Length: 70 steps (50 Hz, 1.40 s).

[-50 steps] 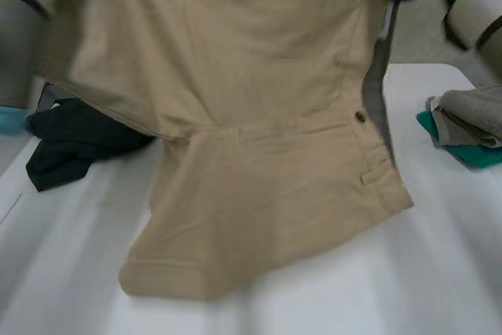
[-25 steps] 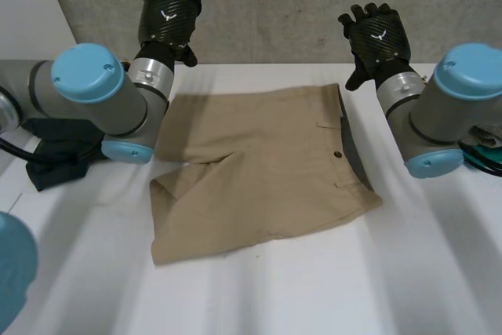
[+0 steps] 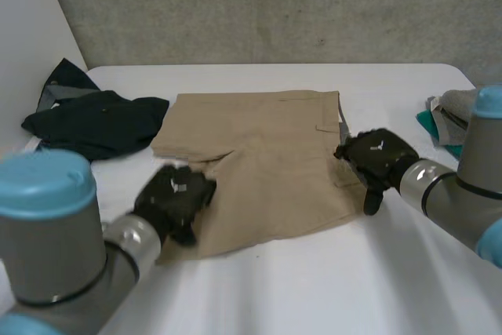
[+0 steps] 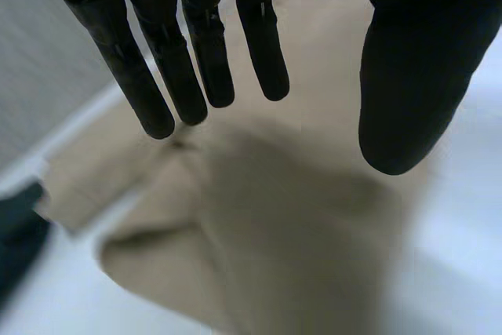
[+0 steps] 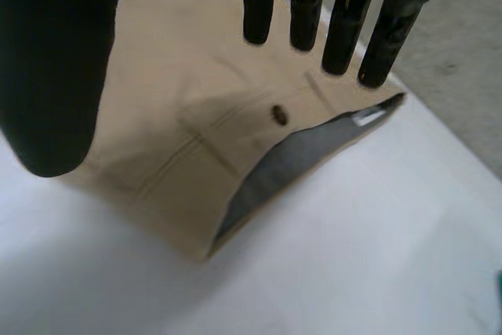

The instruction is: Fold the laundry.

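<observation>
Beige shorts (image 3: 267,162) lie flat in the middle of the white table (image 3: 329,288), the waistband towards my right. My left hand (image 3: 174,198) is low over their near left corner, by the leg hem. In the left wrist view its fingers (image 4: 196,52) are straight with the thumb apart, above the beige cloth (image 4: 298,225), holding nothing. My right hand (image 3: 376,158) is at the waistband edge. Its fingers (image 5: 345,29) are straight too, above the shorts (image 5: 180,115) and their button (image 5: 277,114).
A dark garment (image 3: 94,119) lies crumpled at the back left of the table. A pile of grey and teal cloth (image 3: 451,119) sits at the right edge. A grey wall stands behind the table.
The shorts hung in front of the camera, then lay flat with both hands raised beyond them. Both hands have since come down to the shorts' near left corner and right edge.
</observation>
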Each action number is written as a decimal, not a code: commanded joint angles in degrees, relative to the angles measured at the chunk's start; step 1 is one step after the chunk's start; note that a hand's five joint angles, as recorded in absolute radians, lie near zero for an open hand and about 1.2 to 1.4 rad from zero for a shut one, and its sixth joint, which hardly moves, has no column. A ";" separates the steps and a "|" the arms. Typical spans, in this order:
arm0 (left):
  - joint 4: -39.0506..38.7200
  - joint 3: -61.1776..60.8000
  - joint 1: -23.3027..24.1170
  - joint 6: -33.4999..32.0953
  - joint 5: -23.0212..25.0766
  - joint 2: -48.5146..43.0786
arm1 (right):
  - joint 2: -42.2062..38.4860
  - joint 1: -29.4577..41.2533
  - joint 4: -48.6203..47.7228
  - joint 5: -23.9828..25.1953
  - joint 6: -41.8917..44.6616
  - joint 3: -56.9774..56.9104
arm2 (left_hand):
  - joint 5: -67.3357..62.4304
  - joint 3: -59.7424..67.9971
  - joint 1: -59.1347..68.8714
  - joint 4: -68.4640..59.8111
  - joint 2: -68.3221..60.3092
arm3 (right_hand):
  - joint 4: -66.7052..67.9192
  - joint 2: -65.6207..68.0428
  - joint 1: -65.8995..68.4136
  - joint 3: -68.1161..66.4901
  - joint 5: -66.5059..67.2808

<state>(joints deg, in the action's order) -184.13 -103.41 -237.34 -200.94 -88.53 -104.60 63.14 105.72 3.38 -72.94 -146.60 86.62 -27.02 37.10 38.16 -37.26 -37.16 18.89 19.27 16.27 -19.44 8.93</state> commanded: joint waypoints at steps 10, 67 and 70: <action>-0.35 -4.52 -1.90 7.31 0.02 -1.57 | -8.38 -2.19 -9.89 5.61 1.75 1.44 | 6.44 -6.52 -7.58 6.68 6.58 | 29.52 29.14 32.14 -28.97 29.48; -1.58 -8.65 -2.60 -5.96 -4.46 9.15 | 4.36 -7.46 11.30 5.88 11.24 10.50 | 24.45 -24.53 -25.59 24.69 24.59 | 61.11 60.73 63.73 -60.56 61.07; -1.75 -7.69 -5.93 -6.13 -4.11 10.02 | 4.36 -7.81 11.03 5.88 11.16 10.50 | 24.28 -24.36 -25.42 24.52 24.42 | 61.11 60.73 63.73 -60.56 61.07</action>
<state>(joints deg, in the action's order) -185.60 -113.26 -238.55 -206.90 -93.09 -96.61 67.64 98.28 16.22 -67.12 -135.17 97.08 -3.35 13.93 14.58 -13.65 -13.89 68.00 67.37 52.81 -67.70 54.10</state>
